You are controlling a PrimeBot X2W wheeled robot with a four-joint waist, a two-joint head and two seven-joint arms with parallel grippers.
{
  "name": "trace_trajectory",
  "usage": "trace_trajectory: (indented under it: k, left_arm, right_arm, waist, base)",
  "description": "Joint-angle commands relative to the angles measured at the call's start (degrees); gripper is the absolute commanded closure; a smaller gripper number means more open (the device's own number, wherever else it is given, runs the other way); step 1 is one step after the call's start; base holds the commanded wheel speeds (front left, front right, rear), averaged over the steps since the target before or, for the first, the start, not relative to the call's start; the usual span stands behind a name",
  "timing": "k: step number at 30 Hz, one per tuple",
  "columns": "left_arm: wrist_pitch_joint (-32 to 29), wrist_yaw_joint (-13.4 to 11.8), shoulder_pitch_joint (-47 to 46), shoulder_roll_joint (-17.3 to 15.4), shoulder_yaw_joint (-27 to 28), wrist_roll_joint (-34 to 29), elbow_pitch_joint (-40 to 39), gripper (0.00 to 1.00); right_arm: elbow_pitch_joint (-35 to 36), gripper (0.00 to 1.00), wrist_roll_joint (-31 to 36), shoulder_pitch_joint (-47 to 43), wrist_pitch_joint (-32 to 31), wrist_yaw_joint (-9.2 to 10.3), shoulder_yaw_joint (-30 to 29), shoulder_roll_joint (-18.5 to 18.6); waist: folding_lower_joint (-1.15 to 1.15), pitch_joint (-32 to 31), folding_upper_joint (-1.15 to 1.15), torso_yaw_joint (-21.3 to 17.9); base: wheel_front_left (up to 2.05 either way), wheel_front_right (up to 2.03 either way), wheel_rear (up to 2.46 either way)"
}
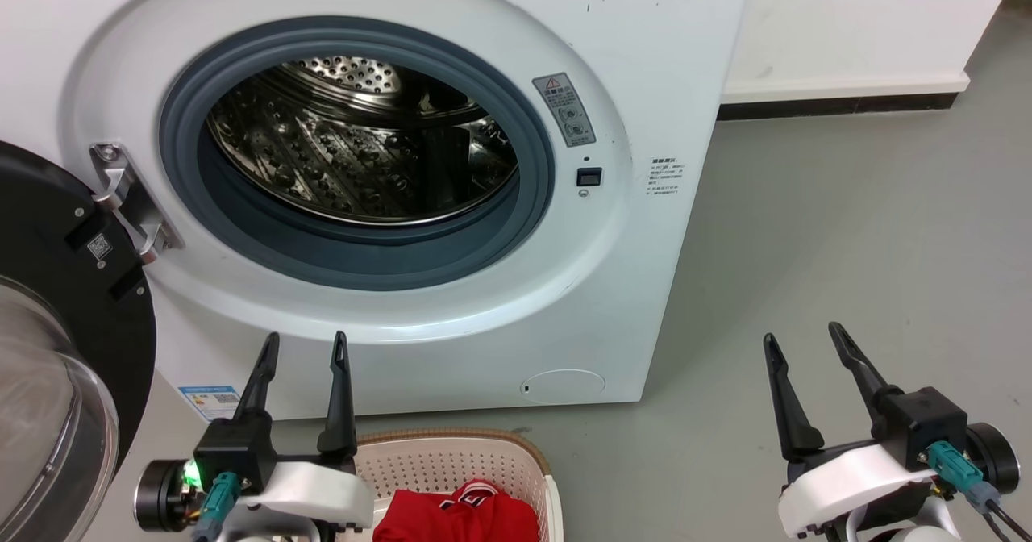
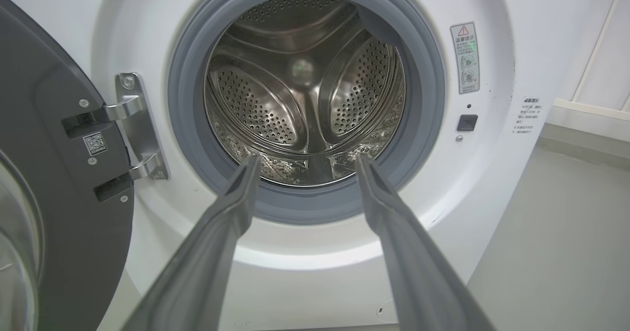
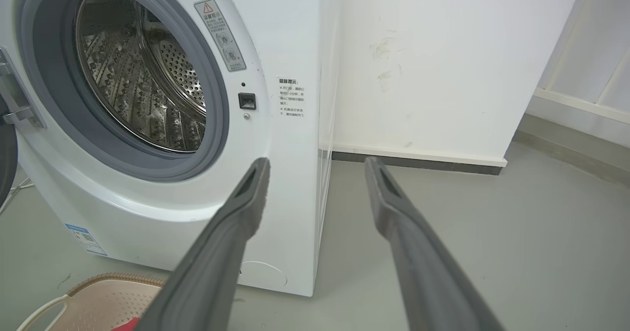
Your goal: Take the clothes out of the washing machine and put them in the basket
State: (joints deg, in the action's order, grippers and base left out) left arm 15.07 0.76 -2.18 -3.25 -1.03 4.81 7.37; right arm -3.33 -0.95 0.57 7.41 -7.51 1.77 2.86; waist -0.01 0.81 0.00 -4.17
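Observation:
The white washing machine (image 1: 629,58) stands with its round door (image 1: 56,300) swung open to the left, and its steel drum (image 1: 363,139) holds no cloth that I can see. Red clothes (image 1: 459,514) lie in the cream basket (image 1: 451,453) on the floor before the machine. My left gripper (image 1: 306,344) is open above the basket's near-left side, fingers aimed at the drum (image 2: 305,94). My right gripper (image 1: 802,336) is open over bare floor right of the machine. In the right wrist view the basket (image 3: 98,296) sits at the lower left.
Grey floor (image 1: 846,243) stretches to the right of the machine. A white wall with a dark skirting strip (image 1: 838,102) runs behind. The open door's glass bowl (image 1: 40,429) juts out at the lower left, close to my left arm.

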Motion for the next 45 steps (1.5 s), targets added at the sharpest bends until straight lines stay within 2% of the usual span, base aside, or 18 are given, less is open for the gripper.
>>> trace_trajectory:
  k: [1,21,22,25,45]
  left_arm:
    - [0.14,-0.09,0.81,-0.15,0.01,0.05,0.23,0.0]
    - [0.14,-0.65,1.3,-0.28,-0.54,-0.11,1.82,0.0]
    - [0.0,-0.5,0.76,-0.07,-0.48,0.0,1.94,1.0]
    - [-0.54,-0.36,0.41,0.09,0.04,1.0,3.22,1.0]
    - [-5.98,1.48,-0.72,0.15,1.86,23.64,3.85,1.0]
  right_arm:
    - [0.29,0.0,0.14,-0.57,-0.19,0.04,0.15,0.03]
    - [0.82,0.0,-0.49,-1.09,-0.36,0.04,0.56,0.03]
    - [0.85,1.0,-0.26,-0.66,-0.55,0.0,0.57,0.0]
    - [0.28,1.0,-1.27,-1.21,-0.44,0.0,0.89,-0.01]
    - [-2.58,1.0,-26.56,0.93,-2.64,0.01,0.1,1.43]
  waist:
    - [0.01,-0.13,0.0,-0.09]
    - [0.01,-0.55,0.0,-0.15]
    - [0.01,-0.55,0.0,-0.15]
    - [0.01,-0.58,0.0,-0.12]
    - [0.01,-0.59,0.0,0.58]
  base:
    - [0.0,0.0,0.0]
    - [0.0,0.0,0.0]
    - [0.0,0.0,0.0]
    - [0.0,0.0,0.0]
    - [0.0,0.0,0.0]
